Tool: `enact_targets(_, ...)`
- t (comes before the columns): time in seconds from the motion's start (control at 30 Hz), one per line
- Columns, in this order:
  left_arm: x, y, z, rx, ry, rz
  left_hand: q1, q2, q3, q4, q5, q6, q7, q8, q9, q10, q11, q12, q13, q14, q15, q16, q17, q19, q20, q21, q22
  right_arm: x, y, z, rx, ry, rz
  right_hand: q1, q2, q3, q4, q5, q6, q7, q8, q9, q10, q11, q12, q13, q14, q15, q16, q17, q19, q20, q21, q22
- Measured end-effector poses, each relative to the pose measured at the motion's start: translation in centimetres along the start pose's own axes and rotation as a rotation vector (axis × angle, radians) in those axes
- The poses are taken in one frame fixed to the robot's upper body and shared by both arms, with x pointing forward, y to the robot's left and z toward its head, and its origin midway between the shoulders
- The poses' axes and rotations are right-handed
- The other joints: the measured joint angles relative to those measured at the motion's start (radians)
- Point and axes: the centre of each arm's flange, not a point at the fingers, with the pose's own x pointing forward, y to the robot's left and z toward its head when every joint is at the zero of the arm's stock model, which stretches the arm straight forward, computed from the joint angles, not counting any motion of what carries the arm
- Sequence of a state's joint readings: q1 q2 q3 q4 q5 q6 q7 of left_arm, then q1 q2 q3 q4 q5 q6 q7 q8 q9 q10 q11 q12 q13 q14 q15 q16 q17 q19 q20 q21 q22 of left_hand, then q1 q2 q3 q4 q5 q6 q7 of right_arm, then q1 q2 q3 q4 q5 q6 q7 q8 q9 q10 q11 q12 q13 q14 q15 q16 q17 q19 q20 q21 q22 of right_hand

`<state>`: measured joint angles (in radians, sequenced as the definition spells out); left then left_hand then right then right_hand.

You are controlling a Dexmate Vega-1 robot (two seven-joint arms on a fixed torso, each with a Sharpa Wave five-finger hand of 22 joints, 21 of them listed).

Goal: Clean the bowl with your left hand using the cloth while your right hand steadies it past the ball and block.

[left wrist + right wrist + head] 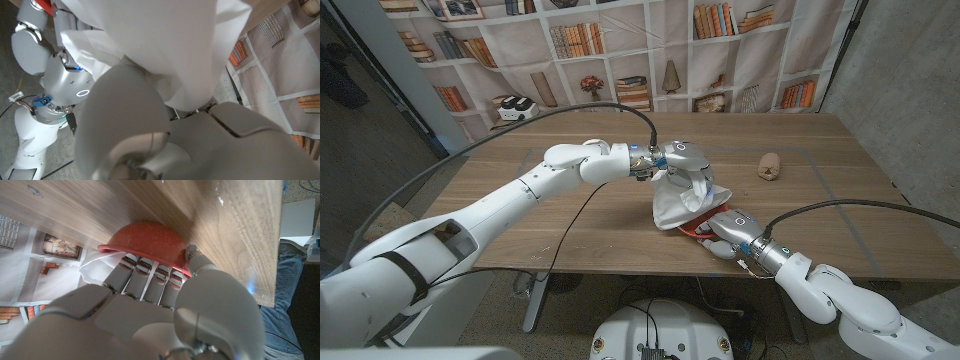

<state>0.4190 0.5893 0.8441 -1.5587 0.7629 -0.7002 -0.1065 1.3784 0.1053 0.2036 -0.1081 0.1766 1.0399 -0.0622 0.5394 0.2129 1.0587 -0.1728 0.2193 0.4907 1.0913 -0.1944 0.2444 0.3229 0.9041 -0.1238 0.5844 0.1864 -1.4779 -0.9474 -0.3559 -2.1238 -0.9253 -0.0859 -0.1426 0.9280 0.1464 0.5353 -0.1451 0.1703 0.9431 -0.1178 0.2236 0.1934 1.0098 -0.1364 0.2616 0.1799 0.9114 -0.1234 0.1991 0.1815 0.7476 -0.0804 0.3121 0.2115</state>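
A red bowl (704,233) stands near the table's front edge, right of centre, and a white cloth (678,205) hangs over most of it. My left hand (684,163) grips the cloth and holds it up over the bowl. My right hand (731,230) holds the bowl's near-right rim. In the right wrist view its fingers (150,280) reach over the rim of the bowl (150,242) with the thumb against the outside, and the cloth (92,265) shows beyond. In the left wrist view the cloth (165,45) hangs past my left hand (150,130).
A small tan object (770,166) lies on the wooden table (520,235) to the back right of the bowl. A bookshelf backdrop hangs behind the table. Cables run along both arms. A person's jeans (290,305) show past the table's edge.
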Motion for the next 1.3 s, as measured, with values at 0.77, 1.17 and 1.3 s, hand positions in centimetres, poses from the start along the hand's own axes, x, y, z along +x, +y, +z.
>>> enact_targets(0.77,2.0,-2.4,0.1,0.089,-0.012,-0.053,-0.009,-0.009,0.027,0.015,0.001,0.064,-0.032,0.006,-0.027,0.062,-0.005,-0.018,-0.059,-0.135,0.056,-0.060,-0.089,-0.539,0.083,-0.225,-0.014,-0.3,0.1,0.2,0.017,0.028,-0.007,-0.003,0.003,0.000,0.000,0.000,0.002,-0.002,-0.006,0.000,0.001,-0.002,-0.012,-0.001,0.000,0.000,0.000,0.000,-0.005,0.006,0.000,0.000)
enact_targets(1.17,2.4,-3.9,0.2,0.101,-0.001,-0.092,-0.033,-0.014,0.027,0.023,0.001,0.070,-0.038,0.006,-0.027,0.072,-0.004,-0.011,-0.073,-0.188,0.070,-0.060,-0.105,-0.566,0.081,-0.255,-0.012,-0.2,0.0,0.2,0.020,0.029,-0.002,-0.003,0.003,0.000,0.000,-0.001,0.002,-0.002,-0.010,-0.001,0.001,-0.002,-0.016,0.000,0.000,0.000,0.000,0.003,-0.007,0.004,0.000,0.000)
enact_targets(1.3,2.6,-4.7,0.2,0.091,0.002,-0.110,-0.034,-0.013,0.027,0.023,0.001,0.070,-0.038,0.006,-0.027,0.072,-0.005,-0.011,-0.078,-0.197,0.071,-0.060,-0.107,-0.568,0.083,-0.256,-0.012,-0.2,0.0,0.2,0.022,0.029,0.001,-0.003,0.003,0.000,0.000,-0.001,0.002,-0.002,-0.012,-0.001,0.001,-0.002,-0.016,0.000,0.000,0.000,0.000,0.003,-0.007,0.004,0.000,0.000)
